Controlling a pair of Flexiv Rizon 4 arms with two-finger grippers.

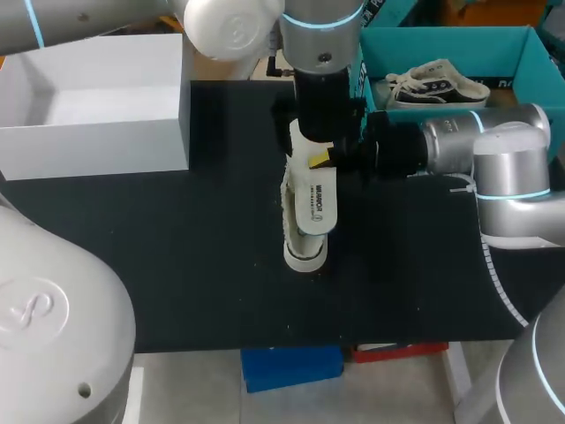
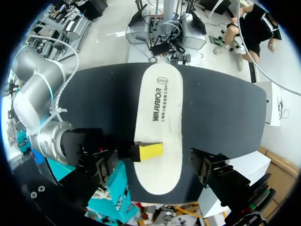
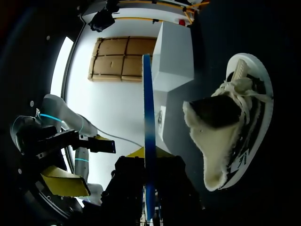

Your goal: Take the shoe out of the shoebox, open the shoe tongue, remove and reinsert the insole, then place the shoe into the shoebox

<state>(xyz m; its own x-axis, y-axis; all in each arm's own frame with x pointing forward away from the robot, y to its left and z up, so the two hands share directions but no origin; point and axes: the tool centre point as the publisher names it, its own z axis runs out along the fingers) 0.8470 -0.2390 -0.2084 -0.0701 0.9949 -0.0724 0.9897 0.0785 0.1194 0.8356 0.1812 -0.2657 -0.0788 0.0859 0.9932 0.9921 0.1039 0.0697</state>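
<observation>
Hanging above the shoe (image 1: 305, 254) at the middle of the table (image 1: 159, 256), the white insole (image 1: 313, 199) is held by the right pincer (image 1: 320, 160). This pincer is closed on the insole near one end, with one yellow tip pressed on the upper face. In the right wrist view the insole is seen edge-on as a thin blue strip between that pincer's fingers.

A line of dark lettering is printed lengthwise along the insole's upper face, with a small oval emblem at the end away from the grip. A small dark mark is also seen on the shoe's side.

The left pincer (image 3: 83, 162) is held over the insole, spread wide with nothing in it.

The shoe is set on the table directly under the insole, with its fleecy tongue pulled open. The white shoebox (image 1: 97, 146) is open at the table's far left corner, well apart from the shoe. A black-and-white sneaker (image 1: 437, 84) is lying in a teal box (image 1: 530, 62) at the far right.
</observation>
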